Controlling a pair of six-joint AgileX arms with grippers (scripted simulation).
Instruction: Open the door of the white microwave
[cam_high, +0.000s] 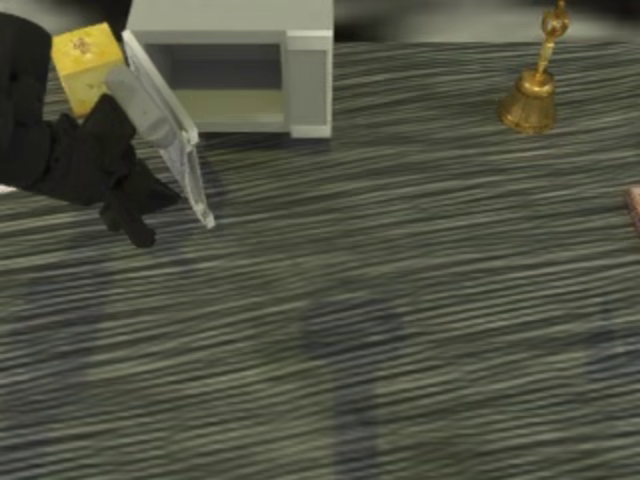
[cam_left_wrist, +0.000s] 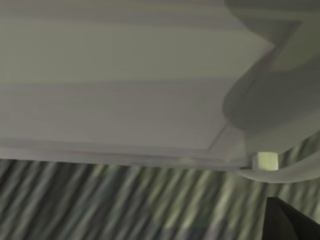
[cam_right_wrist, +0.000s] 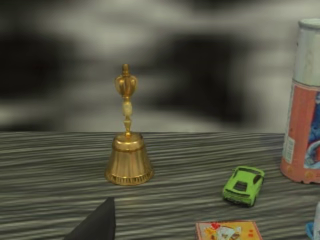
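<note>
Top view: white microwave (cam_high: 300, 70) sits at the far left of the table (cam_high: 400, 300), its cavity exposed. The door (cam_high: 165, 135) is swung out toward the near left, standing wide open, free edge pointing near. Left pincer (cam_high: 135, 205) is just beside the door's outer face on the left; cannot tell if its fingers are apart or together. Yellow cube (cam_high: 88, 60) is far left, behind the arm. Gold bell (cam_high: 530, 95) stands far right. Right arm is not seen here.

Left wrist view: door (cam_left_wrist: 125, 85) fills most of the picture, striped table (cam_left_wrist: 125, 205) under it.

Right wrist view: bell (cam_right_wrist: 128, 150) upright, green toy car (cam_right_wrist: 243, 185) near it, a can (cam_right_wrist: 302, 125) further right, a card (cam_right_wrist: 228, 231) at the near edge. A dark pincer tip (cam_right_wrist: 97, 225) shows; its state cannot be told.
</note>
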